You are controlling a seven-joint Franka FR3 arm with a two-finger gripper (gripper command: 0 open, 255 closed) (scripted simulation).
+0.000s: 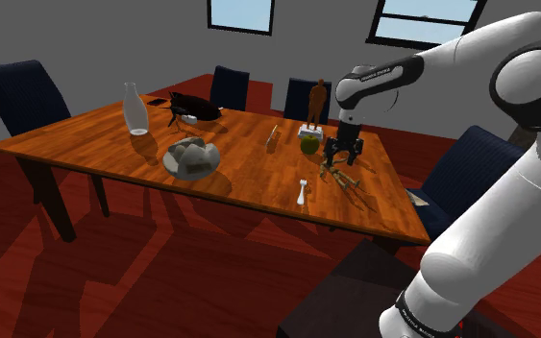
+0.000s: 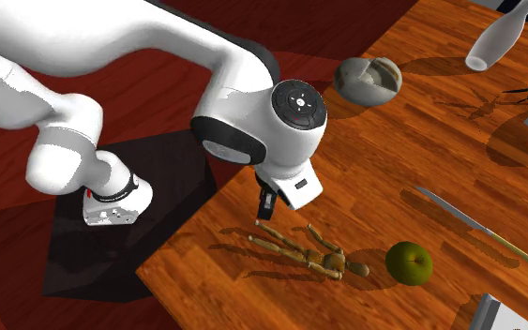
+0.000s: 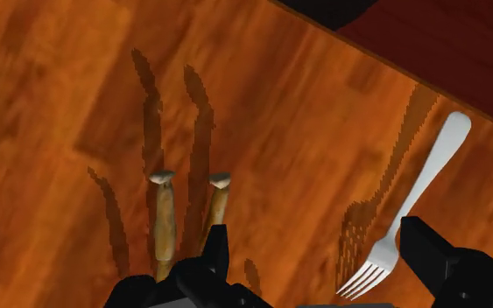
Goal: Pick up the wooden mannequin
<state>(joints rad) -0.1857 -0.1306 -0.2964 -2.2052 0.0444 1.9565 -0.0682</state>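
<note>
Wood on wood: the pale jointed wooden mannequin (image 2: 313, 255) lies flat on the glossy brown wooden counter (image 2: 384, 169), near its edge. Its head points toward the round green apple (image 2: 409, 262) and its legs toward me. My black fingers (image 2: 266, 203) hover just above the leg end, spread wide and holding nothing. In the wrist view the two thin legs run straight out from under one finger, at right angles to the line between the fingers, so my closing direction already crosses the figure's long axis. The trouble is the offset: the legs sit at that one finger rather than in the gap, and the other finger stands over the silver fork (image 3: 415, 201). I judge I need a sideways shift toward the legs before descending.
</note>
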